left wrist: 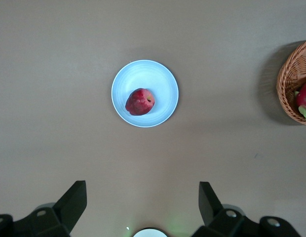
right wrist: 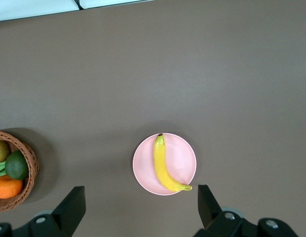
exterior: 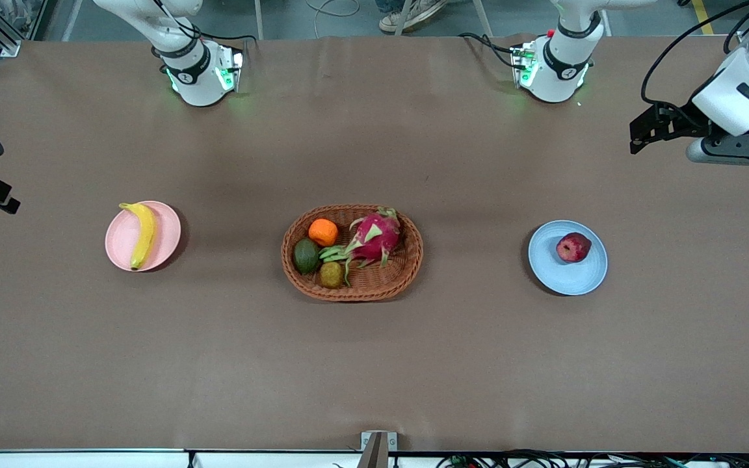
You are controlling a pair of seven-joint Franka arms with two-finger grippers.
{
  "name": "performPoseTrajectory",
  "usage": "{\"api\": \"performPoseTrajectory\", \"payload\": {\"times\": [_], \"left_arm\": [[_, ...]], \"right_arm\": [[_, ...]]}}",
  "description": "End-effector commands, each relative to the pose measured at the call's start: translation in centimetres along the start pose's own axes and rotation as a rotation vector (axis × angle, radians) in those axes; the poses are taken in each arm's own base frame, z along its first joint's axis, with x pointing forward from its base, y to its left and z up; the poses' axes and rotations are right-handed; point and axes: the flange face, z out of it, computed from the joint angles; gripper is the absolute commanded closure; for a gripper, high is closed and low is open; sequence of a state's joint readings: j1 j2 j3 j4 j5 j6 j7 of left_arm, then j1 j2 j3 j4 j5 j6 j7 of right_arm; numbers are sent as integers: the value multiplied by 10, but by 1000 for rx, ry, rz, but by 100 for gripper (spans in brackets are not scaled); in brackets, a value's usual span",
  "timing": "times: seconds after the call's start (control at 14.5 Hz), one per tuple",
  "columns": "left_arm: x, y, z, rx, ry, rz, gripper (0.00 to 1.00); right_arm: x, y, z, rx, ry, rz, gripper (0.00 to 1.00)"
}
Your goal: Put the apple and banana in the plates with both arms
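The dark red apple (exterior: 573, 247) lies in the pale blue plate (exterior: 576, 276) toward the left arm's end of the table; both also show in the left wrist view, apple (left wrist: 140, 101) and plate (left wrist: 160, 79). The yellow banana (exterior: 142, 234) lies in the pale pink plate (exterior: 166, 235) toward the right arm's end; the right wrist view shows banana (right wrist: 164, 164) and plate (right wrist: 185, 158) too. My left gripper (left wrist: 143, 202) is open and empty, raised high near the blue plate, and shows at the front view's edge (exterior: 644, 132). My right gripper (right wrist: 141, 207) is open and empty, high near the pink plate.
An oval wicker basket (exterior: 407, 273) stands mid-table between the plates, holding a pink dragon fruit (exterior: 375, 236), an orange (exterior: 323, 232), a dark green fruit (exterior: 307, 255) and a brownish fruit (exterior: 331, 275). Brown tabletop surrounds the plates.
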State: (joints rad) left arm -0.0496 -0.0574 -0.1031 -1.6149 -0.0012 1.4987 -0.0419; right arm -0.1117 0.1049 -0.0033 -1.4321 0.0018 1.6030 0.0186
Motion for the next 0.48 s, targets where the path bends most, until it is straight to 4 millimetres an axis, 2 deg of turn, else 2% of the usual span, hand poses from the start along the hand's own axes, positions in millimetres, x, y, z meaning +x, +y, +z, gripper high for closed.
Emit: {"api": "performPoseTrajectory", "payload": {"times": [0.0,0.07,0.14,0.41], "left_arm": [[-6,-3,-2,-3,12,-8,0],[-7,-3,-4,-3,17,-10,0],[-8,-4,-5,-1,20,-11,0],[-10,-4,-9,0,29,-11,0]], "right_arm": [[-9,2,-7,-12,3,-7,0],[-9,6,-7,-13,11,1,0],[-15,-2,-11,-13,17,-13,0],[-17,2,-10,-14,17,-12,0]]}}
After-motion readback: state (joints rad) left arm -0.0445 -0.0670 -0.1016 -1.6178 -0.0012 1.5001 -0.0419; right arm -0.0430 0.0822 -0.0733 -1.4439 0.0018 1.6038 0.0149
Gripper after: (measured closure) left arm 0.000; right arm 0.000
